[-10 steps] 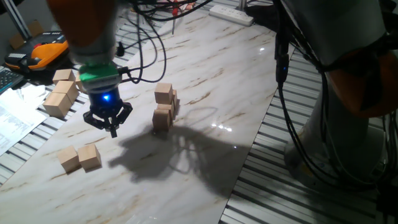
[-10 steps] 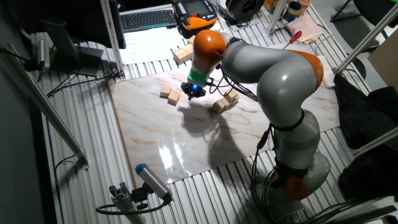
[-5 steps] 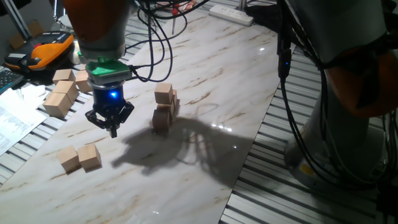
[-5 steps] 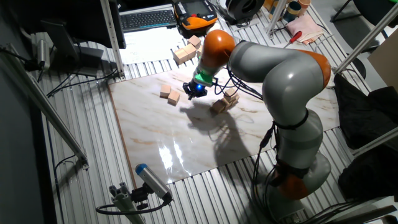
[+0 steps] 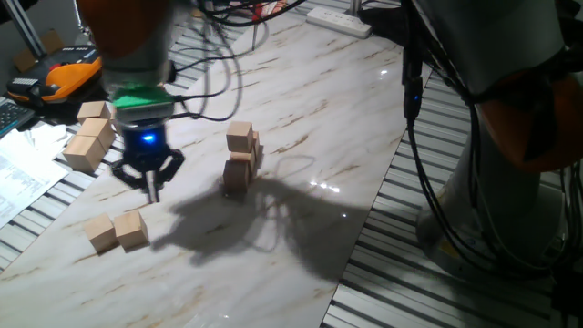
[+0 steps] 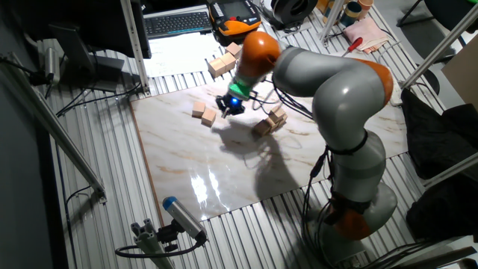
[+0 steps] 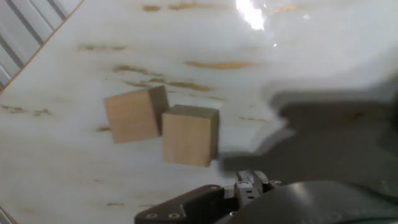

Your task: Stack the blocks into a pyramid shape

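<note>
**Tan cubes in two camps, tool hanging between them**

Tan wood on white marble, that's the picture. Far left, off the slab on the ribbed surround, a heap of bigger pale blocks (image 5: 91, 137) sits near an orange handheld device (image 5: 56, 77). Moving right onto the tabletop (image 5: 301, 109), a pair of loose blocks (image 5: 118, 230) lies near the front-left edge; the hand view has them side by side, the left cube (image 7: 132, 114) and the right cube (image 7: 189, 135) meeting at a corner, each turned a little off the other. Nothing is gripping them.

Just above and to the right of that pair, the tool (image 5: 146, 182) hangs in the air, pointing down, blue light glowing on its body under a green ring. Its dark fingers come to a close point, with nothing between them that I can see; whether they are fully together I cannot tell from here. From the other fixed view, the tool (image 6: 228, 107) sits just beside the loose pair (image 6: 203, 113), between it and the stack.

Further right, mid-slab, the stacked blocks (image 5: 240, 158) stand together, one cube perched on top of the others; the exact count is hard to make out. Right again, the grey arm's body (image 6: 336, 82) looms, cables trailing.
</note>
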`<state>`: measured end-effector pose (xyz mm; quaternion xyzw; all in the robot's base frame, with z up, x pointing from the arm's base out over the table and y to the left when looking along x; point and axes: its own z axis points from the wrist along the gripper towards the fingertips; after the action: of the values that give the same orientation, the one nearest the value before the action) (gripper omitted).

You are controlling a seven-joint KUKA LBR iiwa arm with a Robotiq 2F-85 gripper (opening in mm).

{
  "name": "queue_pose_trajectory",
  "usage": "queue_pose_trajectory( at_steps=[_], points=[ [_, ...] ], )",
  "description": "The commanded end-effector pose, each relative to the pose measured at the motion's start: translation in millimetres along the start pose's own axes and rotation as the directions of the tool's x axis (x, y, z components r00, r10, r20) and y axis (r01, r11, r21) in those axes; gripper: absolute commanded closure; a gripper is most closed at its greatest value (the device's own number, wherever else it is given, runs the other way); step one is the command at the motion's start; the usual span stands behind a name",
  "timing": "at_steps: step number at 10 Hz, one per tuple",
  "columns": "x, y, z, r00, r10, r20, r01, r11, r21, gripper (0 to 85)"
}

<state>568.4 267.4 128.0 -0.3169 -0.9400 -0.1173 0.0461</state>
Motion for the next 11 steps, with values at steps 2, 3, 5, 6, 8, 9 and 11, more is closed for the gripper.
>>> queue_pose_trajectory(
  at_steps=[2,3,5,6,8,9,11],
  points=[
    [2.7,15.0,3.5,0.999,0.02,0.029,-0.022,0.999,0.038,34.0],
    [3.6,20.9,9.4,0.998,0.033,0.05,-0.036,0.998,0.055,34.0],
    [5.2,31.7,15.4,0.995,0.06,0.08,-0.066,0.995,0.076,17.0],
    [6.3,39.1,15.9,0.994,0.072,0.081,-0.078,0.994,0.073,17.0],
    [6.3,48.9,19.9,0.993,0.085,0.082,-0.091,0.993,0.073,0.0],
    [5.8,52.9,25.6,0.992,0.089,0.085,-0.095,0.993,0.072,0.0],
    [5.2,58.1,38.4,0.991,0.099,0.09,-0.105,0.992,0.064,0.0]
  ],
)
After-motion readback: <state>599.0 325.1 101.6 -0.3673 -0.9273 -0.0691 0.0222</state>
